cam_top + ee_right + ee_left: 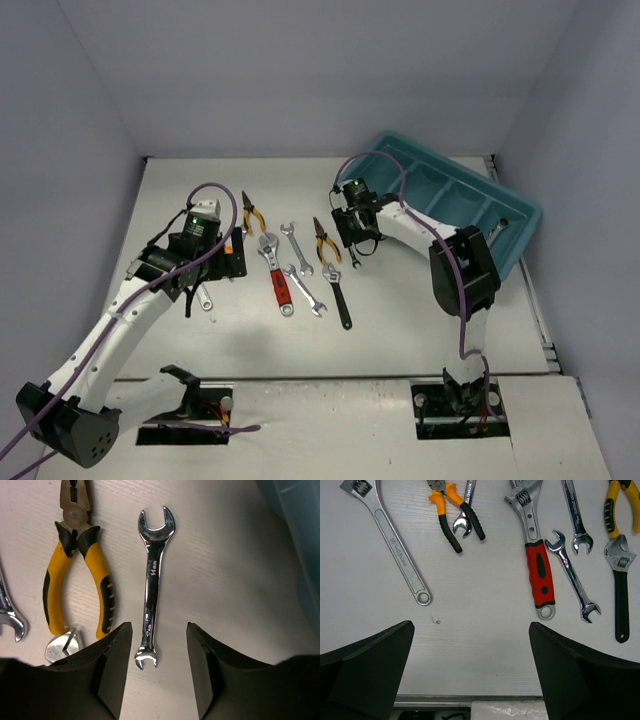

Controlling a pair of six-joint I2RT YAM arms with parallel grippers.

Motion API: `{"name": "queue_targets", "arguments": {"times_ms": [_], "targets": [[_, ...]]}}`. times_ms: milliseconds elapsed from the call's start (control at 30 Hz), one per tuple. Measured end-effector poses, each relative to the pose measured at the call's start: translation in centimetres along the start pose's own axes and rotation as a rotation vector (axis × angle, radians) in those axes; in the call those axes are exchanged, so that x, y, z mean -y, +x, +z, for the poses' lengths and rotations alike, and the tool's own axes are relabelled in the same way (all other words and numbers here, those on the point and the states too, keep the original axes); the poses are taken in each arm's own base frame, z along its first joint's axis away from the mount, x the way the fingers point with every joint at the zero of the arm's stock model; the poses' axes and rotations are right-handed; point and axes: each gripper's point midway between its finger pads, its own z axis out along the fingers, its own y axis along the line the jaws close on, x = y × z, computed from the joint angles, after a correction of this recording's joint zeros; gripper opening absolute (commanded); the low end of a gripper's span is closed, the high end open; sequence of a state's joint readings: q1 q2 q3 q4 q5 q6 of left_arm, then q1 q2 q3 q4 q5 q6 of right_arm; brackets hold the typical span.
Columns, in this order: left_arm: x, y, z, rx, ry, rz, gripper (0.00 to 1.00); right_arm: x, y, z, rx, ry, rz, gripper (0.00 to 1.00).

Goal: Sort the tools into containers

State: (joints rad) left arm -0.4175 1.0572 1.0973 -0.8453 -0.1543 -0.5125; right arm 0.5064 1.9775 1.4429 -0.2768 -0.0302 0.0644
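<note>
Only half-open (right hand (157, 630)) astride wrench (154, 570).

The tray (515, 225) sits at the far right of the table (420, 330), with the tools (280, 275) lying in a loose row to its left, around the table's middle. Nearest the tray lies a small open-end wrench (152, 587), with pliers (75, 516) just beside it on the left. At the row's left end, a long adjustable wrench (395, 545) lies left of a second pair of pliers (445, 522).
</note>
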Motion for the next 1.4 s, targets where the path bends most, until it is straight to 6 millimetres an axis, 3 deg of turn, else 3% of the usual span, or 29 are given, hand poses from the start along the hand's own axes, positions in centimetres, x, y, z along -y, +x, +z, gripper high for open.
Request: {"name": "queue_targets", "arguments": {"times_ms": [333, 533, 667, 800, 1000, 1167, 1267, 1400], "targets": [[-0.3, 0.4, -0.7, -0.003, 0.003, 0.0, 0.97, -0.2, 0.2, 3.7, -0.046, 0.001, -0.014, 0.37], [-0.4, 0.5, -0.7, -0.008, 0.0, 0.002, 0.97, -0.3, -0.1, 4.1, -0.038, 0.0, -0.007, 0.19], [-0.4, 0.6, -0.7, -0.011, -0.001, 0.004, 0.97, -0.3, 0.0, 4.2, -0.041, 0.004, 0.0, 0.01], [-0.4, 0.7, -0.4, -0.021, -0.006, 0.009, 0.97, 0.0, 0.5, 3.9, -0.036, 0.023, 0.004, 0.0], [-0.3, 1.0, 0.4, -0.051, -0.02, 0.021, 0.97, 1.0, 4.8, 1.4, -0.102, 0.063, 0.011, 0.0], [-0.2, 1.0, 0.9, -0.072, -0.029, 0.027, 0.97, 1.6, 9.2, -2.0, -0.196, 0.079, 0.026, 0.0], [-0.1, 0.9, 1.0, -0.073, -0.03, 0.027, 0.97, 1.7, 8.9, -4.2, -0.173, 0.081, 0.047, 0.0], [-0.1, 0.7, 0.9, -0.068, -0.027, 0.025, 0.97, 2.2, 6.5, -7.2, -0.063, 0.083, 0.079, 0.0]]}}
